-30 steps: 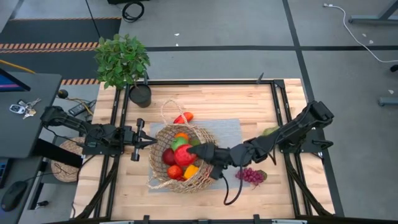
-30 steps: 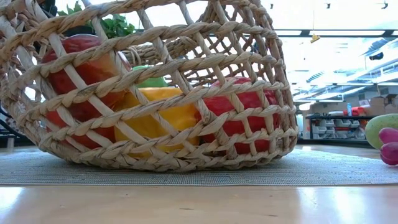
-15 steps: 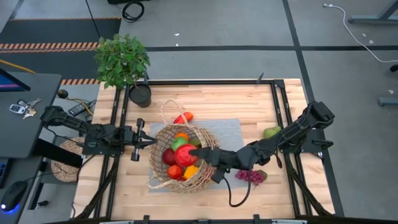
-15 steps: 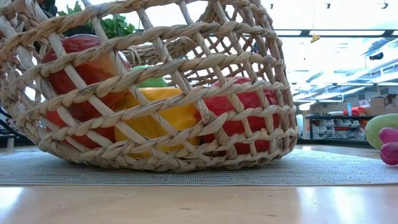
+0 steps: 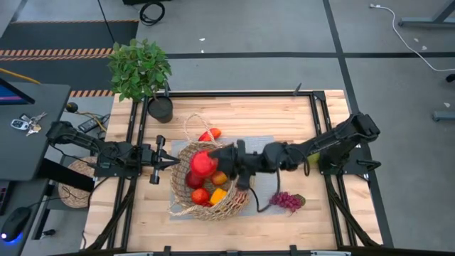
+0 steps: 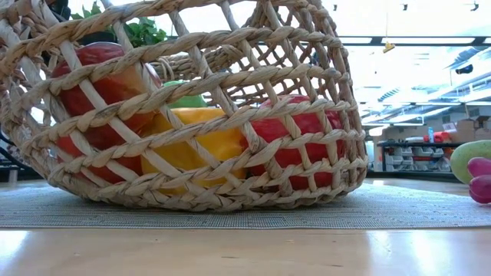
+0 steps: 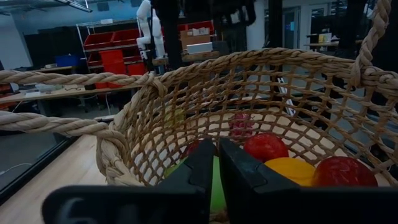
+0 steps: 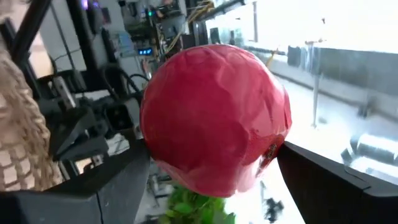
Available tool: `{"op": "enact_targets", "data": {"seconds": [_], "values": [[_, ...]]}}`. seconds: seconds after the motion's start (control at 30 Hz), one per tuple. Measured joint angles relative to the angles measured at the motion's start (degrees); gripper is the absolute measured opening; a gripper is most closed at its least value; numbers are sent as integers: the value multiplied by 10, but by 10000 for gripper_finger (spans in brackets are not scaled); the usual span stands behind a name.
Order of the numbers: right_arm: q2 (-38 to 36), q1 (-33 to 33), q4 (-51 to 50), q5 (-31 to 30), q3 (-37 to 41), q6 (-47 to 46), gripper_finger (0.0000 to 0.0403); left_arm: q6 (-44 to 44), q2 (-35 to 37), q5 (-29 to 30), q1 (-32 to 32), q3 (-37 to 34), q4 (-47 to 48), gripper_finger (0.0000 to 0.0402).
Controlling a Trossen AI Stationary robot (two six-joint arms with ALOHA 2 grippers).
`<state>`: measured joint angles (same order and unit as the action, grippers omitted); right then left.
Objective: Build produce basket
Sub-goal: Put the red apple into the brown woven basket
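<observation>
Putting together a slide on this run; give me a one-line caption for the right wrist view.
Right gripper holds a red apple between its fingers, with the basket beside it.

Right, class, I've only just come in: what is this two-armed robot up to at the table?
It is taking produce out of a wicker basket. The right gripper holds a red apple over the basket, which is standing upright on a grey mat and still holds red, orange, yellow and green pieces. The left gripper, shut, sits at the basket's rim. Purple grapes lie on the table beside the basket.
</observation>
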<state>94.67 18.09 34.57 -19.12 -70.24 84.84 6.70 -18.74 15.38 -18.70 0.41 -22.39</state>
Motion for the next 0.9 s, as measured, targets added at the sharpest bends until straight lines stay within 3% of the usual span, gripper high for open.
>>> {"op": "enact_targets", "data": {"seconds": [0.33, 0.6, 0.7, 0.9], "values": [[13, -19, 50, 57, -4, -89, 348, 0, 0, 0, 0, 0, 0, 28], [158, -29, 57, 59, -125, -83, 348, 0, 0, 0, 0, 0, 0, 36], [196, -38, 19, 59, -171, -82, 348, 0, 0, 0, 0, 0, 0, 33], [206, -50, -181, 61, -197, -113, 348, 0, 0, 0, 0, 0, 0, 28]]}}
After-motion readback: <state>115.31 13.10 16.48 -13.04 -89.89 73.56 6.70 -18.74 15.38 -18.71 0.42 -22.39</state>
